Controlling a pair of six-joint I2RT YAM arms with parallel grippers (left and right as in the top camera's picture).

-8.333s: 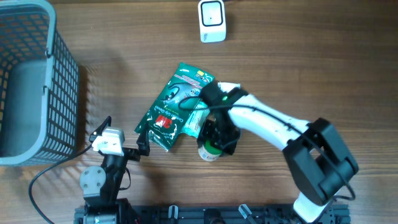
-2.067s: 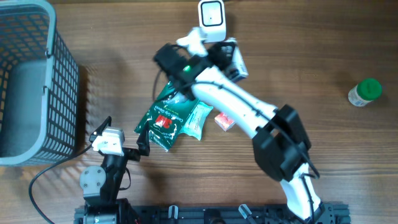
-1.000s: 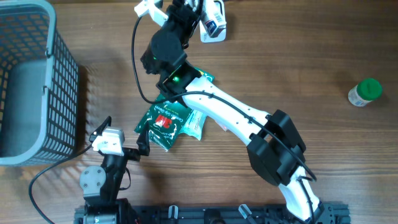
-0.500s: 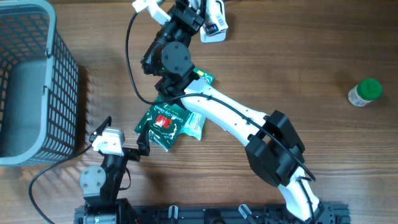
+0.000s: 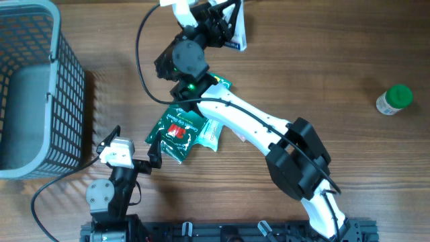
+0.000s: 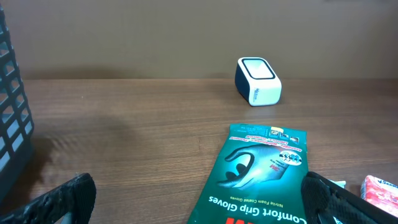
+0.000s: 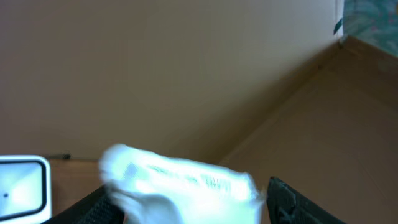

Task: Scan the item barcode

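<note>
My right hand is reached out to the far edge of the worktop, up above the scanner. The white item shows between its fingers as a pale blur. It sits just beside the scanner's white face at the left of my right wrist view. I cannot tell whether the fingers are pinching it or standing slightly off it, since the picture is too smeared there.

My left hand rests low at the near edge with its fingers spread wide and nothing between them. It looks across the worktop toward the scanner.

A green glove packet lies flat between my left hand and the scanner. A small red packet is near its right side. The grey wire basket stands at the far left. A green-capped bottle lies well apart on the right.
</note>
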